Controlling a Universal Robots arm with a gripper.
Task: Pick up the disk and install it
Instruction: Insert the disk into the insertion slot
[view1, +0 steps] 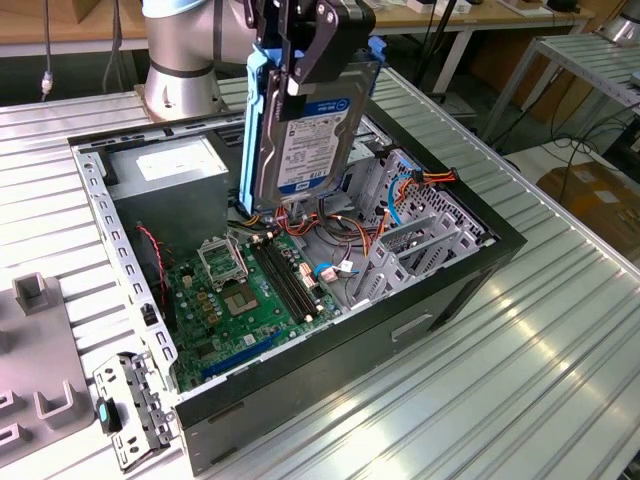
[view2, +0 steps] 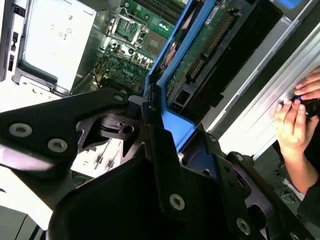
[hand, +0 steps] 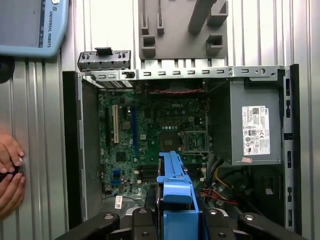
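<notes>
Firmly clamped on its two faces, the black robot gripper (view1: 298, 62) holds the disk (view1: 305, 135), a flat rectangular metal hard drive with a white label and blue plastic rails. The disk stands upright on its narrow edge above the open black desktop computer case (view1: 480, 262). Its lower edge hangs over the middle of the case. The air on both faces and along both blue rails is free.

In the exterior view, a green motherboard (view1: 250, 300) lies on the case floor at six to seven o'clock from the disk. A tangle of orange and red cables (view1: 425, 180) crowds the space at five to six o'clock. At four o'clock a perforated grey metal drive cage (view1: 420, 240) rises from the floor. A large grey power-supply box (view1: 165, 170) fills the case corner at nine o'clock.

Outside the case, on the ribbed aluminium table (view1: 560, 340), a small metal bracket with a teal latch (view1: 125, 420) lies at seven o'clock. A grey plastic fixture plate (view1: 40, 385) lies just beside it. In the first wrist view, a person's hands (hand: 10, 177) rest on the table just outside the case wall.
</notes>
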